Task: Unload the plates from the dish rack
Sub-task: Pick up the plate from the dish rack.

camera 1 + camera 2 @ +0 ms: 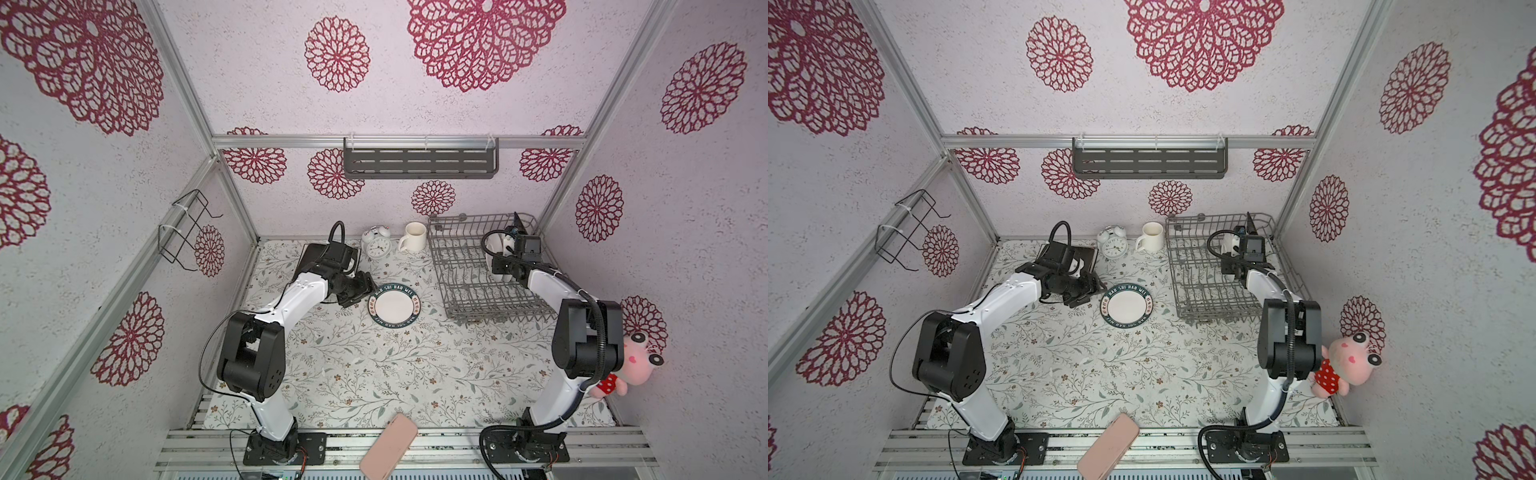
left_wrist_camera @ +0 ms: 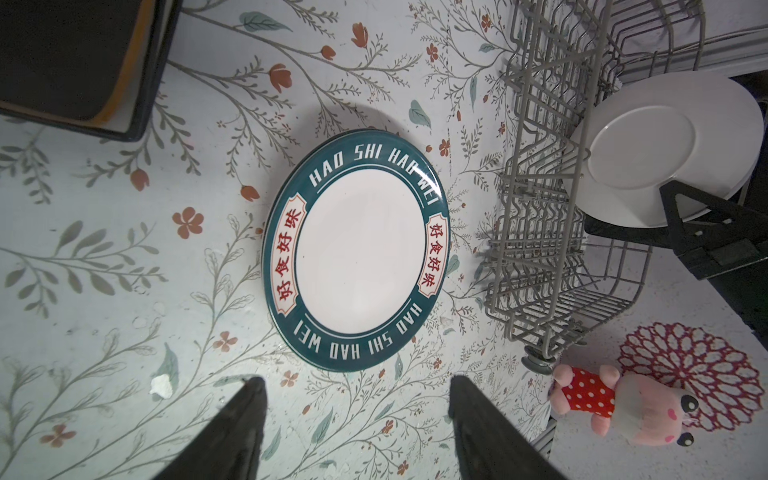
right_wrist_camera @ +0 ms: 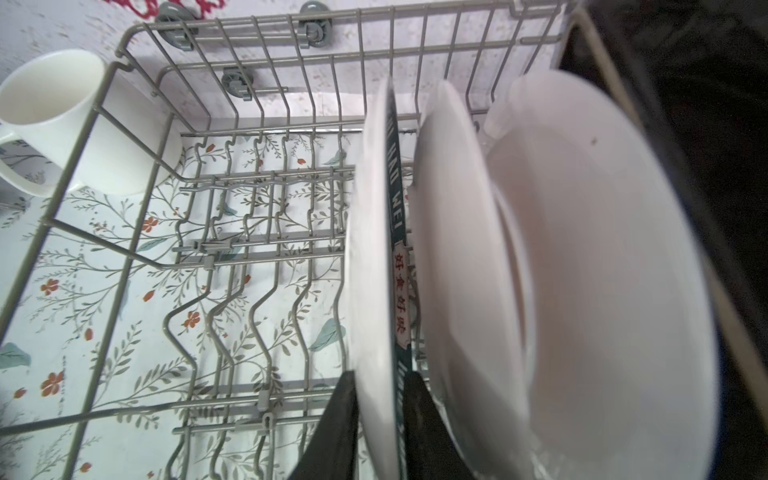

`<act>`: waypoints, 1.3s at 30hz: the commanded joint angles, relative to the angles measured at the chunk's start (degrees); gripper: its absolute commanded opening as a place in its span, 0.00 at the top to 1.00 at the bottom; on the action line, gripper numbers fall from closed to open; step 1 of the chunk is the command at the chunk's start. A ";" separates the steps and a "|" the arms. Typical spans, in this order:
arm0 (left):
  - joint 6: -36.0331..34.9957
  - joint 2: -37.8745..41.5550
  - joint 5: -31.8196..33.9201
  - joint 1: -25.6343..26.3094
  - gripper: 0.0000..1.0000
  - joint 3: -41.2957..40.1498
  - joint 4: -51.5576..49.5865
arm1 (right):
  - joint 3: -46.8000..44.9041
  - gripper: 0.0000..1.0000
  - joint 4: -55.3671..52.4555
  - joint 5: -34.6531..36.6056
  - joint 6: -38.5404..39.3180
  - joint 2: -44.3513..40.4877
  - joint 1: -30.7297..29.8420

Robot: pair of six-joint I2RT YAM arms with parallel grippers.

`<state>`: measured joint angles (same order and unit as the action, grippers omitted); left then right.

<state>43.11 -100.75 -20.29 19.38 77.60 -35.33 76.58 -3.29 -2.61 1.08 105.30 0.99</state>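
1. The left arm rises from the near left edge of the counter (image 1: 374, 374), folds at the elbow and reaches toward the middle with its wrist low. The left claw (image 2: 357, 379) is released, its fingers spread wide, just beside the flat plate (image 1: 394, 306) and not touching it.
2. The right arm stretches from the near right edge to the dish rack (image 1: 461, 270) at the far right corner, its wrist tipped down into the basket. The right claw (image 3: 380, 376) is grasping the upright plate (image 3: 374, 249), with one finger on the white back and the other on the lettered face.
3. The flat plate is round, with a white centre and a dark teal rim carrying white lettering and red characters. It lies face up between the left claw and the rack, apart from both.
4. The upright plate has the same rim and stands on edge between prongs. Two white round plates (image 3: 457, 249) stand just to its right.
5. The square plates (image 2: 83, 62), black-backed with a cream edge, sit near the far left corner, partly under the left arm.
6. Only the right wrist view, somewhat blurred, shows the grip and all three standing plates. In both top views the arm's wrist partly covers them.
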 commanded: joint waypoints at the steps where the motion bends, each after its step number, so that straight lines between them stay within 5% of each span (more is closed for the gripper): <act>1: -0.22 -0.41 -0.67 -0.40 0.28 -0.46 1.58 | 2.30 0.79 0.38 0.00 1.02 0.74 -0.45; 7: -0.13 -0.36 -1.02 -0.48 0.28 -0.36 1.84 | 4.31 0.75 -2.04 -0.79 2.08 2.10 -0.46; 16: 0.13 -0.92 -1.80 -0.43 0.28 -0.35 2.37 | 4.35 1.00 -0.57 -2.07 2.91 1.73 -0.72; 39: 0.39 1.57 -3.79 -0.39 0.27 -2.57 5.39 | 6.06 1.00 -0.53 0.16 5.20 -4.83 -1.43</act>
<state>43.35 -100.97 -23.49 19.33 75.92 -31.55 79.85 -5.56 -5.15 4.60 104.81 -0.64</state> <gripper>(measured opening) 0.728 0.095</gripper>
